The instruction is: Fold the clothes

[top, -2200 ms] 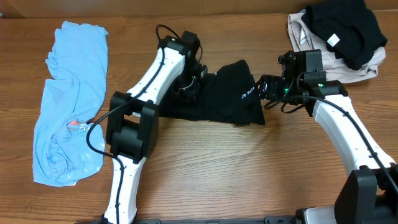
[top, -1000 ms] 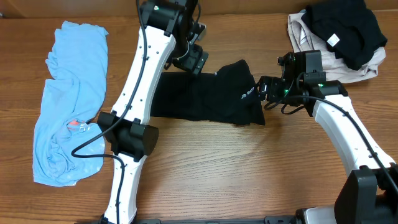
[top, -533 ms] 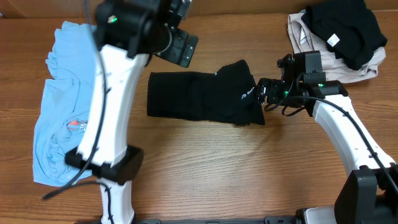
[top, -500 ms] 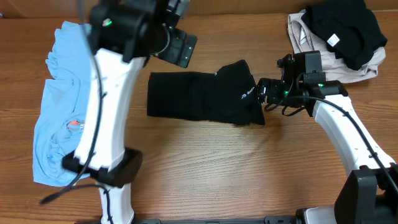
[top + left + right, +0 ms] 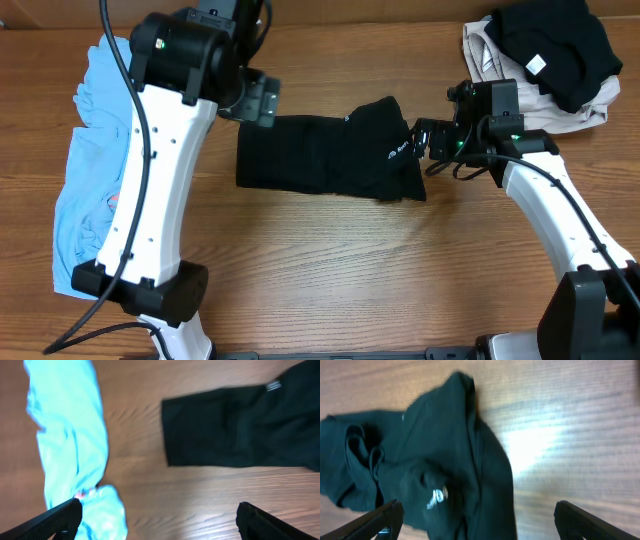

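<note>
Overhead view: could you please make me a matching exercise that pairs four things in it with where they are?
Things:
1. blue garment
2. black logo garment
3. beige garment
4. right gripper

Places:
A. far right corner of the table
B. middle of the table
C. left side of the table
D. at the black logo garment's right end

Pairs: 1-C, 2-B, 3-A, 4-D
</note>
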{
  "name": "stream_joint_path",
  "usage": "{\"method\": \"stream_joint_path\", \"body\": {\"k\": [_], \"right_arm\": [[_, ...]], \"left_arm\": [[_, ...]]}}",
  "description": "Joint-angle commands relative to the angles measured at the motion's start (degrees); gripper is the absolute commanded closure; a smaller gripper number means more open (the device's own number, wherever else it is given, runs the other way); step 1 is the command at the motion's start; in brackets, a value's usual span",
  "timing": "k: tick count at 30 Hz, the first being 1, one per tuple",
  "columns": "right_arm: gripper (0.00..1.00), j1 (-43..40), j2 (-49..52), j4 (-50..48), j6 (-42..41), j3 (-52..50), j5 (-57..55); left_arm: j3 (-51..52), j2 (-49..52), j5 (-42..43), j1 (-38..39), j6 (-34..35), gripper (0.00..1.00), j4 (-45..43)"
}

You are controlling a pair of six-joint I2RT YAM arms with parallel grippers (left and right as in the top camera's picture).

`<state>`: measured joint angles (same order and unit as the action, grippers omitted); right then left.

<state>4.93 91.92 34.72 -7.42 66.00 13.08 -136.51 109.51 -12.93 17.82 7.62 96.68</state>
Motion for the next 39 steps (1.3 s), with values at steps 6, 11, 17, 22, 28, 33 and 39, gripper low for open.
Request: {"method": "stream_joint_path", "body": {"k": [6,11,17,22,28,33,39], "right_arm": [[0.0,0.2,9.1,-7.7,0.4,-2.2,3.2],[0.0,0.2,13.9,-12.1,0.4,-2.2,8.5],[0.01,0.3,16.1,-13.9,0.2,-2.2,10.2],[0.1,0.3,19.0,-14.5,0.2,-2.2,14.0],[0.39,0.2,21.0,-15.2,0.2,-2.2,15.9],[0.84,-1.3,21.0,-15.8,0.0,-2.2,16.0],[0.93,-8.1,17.0,-12.0,-0.2,-2.0,16.8]], "left_arm": [[6.5,-0.7,-4.0,-8.4,4.7,0.0,-3.6],[7.0,-0.6,-3.0,-12.9,4.6,0.0,-4.6],[7.0,-0.6,-2.6,-14.8,3.9,0.0,-4.6],[7.0,-0.5,-2.5,-15.0,3.9,0.0,-5.2],[7.0,-0.4,-2.5,-15.0,3.5,0.0,-5.4],[7.0,-0.4,-2.6,-15.0,3.1,0.0,-5.5],[7.0,-0.4,-3.3,-15.3,2.6,0.0,-6.5]]}}
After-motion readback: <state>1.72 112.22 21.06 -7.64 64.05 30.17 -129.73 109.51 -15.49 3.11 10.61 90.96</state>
